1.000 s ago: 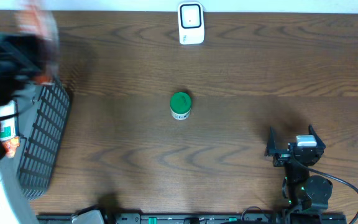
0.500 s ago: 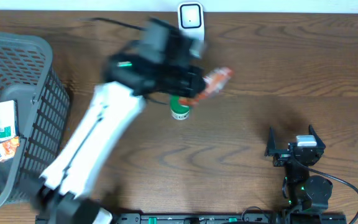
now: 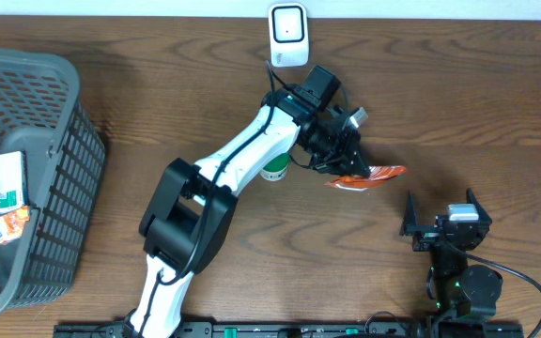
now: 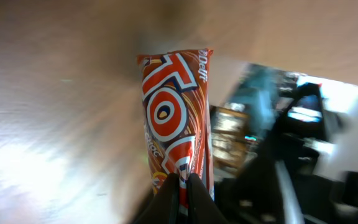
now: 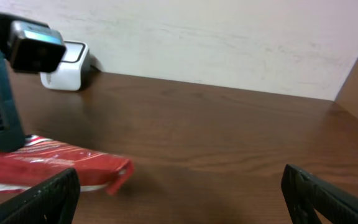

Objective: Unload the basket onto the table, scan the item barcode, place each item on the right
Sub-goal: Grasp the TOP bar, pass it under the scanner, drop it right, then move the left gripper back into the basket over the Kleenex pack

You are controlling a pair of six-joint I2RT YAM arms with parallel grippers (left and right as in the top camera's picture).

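Left jaws: clenched on orange snack packet [image 3: 372, 175], 3 o'clock of green tub [image 3: 272, 172]
Right jaws: spread wide, empty, 5 o'clock on tabletop [image 3: 177, 103]
Scanner [image 3: 288, 36]: 12 o'clock edge

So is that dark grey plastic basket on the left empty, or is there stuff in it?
Not empty: the dark grey plastic basket holds a white-and-green box and a small orange packet.
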